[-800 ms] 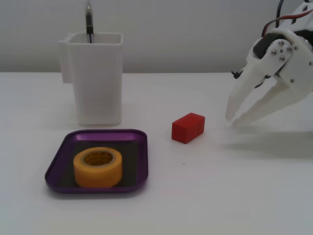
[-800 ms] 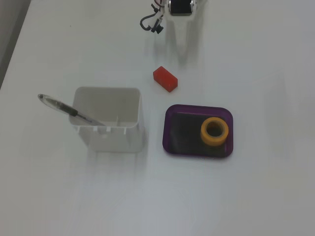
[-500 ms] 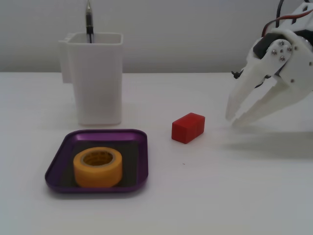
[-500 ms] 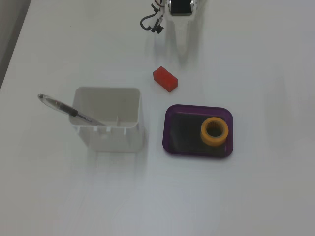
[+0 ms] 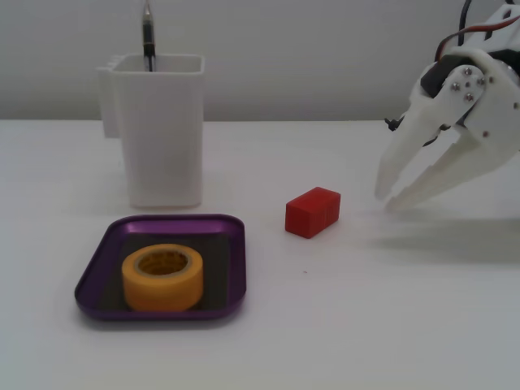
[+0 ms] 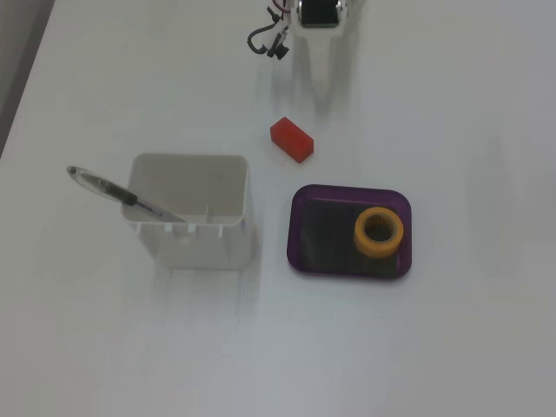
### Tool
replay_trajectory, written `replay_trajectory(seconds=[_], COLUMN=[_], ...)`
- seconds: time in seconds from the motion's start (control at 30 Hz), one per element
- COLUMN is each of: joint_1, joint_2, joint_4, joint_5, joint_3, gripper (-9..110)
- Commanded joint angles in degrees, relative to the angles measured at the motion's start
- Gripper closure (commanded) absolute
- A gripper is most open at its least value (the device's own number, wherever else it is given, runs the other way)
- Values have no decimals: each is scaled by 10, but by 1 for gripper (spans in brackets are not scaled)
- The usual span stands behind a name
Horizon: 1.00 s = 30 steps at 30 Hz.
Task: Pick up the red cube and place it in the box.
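Observation:
The red cube (image 5: 313, 211) lies on the white table, right of the purple box (image 5: 110, 264). In a fixed view from above, the cube (image 6: 290, 141) lies above and left of the box (image 6: 317, 230). My white gripper (image 5: 387, 197) hangs at the right, fingertips pointing down-left, a short way right of the cube and above the table. Its fingers are slightly apart and hold nothing. From above, the gripper (image 6: 320, 82) sits near the top edge, beyond the cube.
A yellow tape roll (image 5: 162, 277) sits inside the box, also seen from above (image 6: 379, 233). A tall white container (image 5: 158, 130) holding a pen (image 5: 148, 36) stands behind the box.

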Motion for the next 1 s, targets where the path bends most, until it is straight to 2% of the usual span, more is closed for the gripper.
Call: replay_trajectory(seconds=[0.0, 0.37, 0.63, 0.97], joint_1=[-4, -1, 3, 4], joint_2=[47, 47, 40, 37], joint_4=[-7, -43, -64, -67], joint_5=[4, 2, -53, -54], joint_3=[4, -2, -45, -120], gripper=[102, 102, 102, 102])
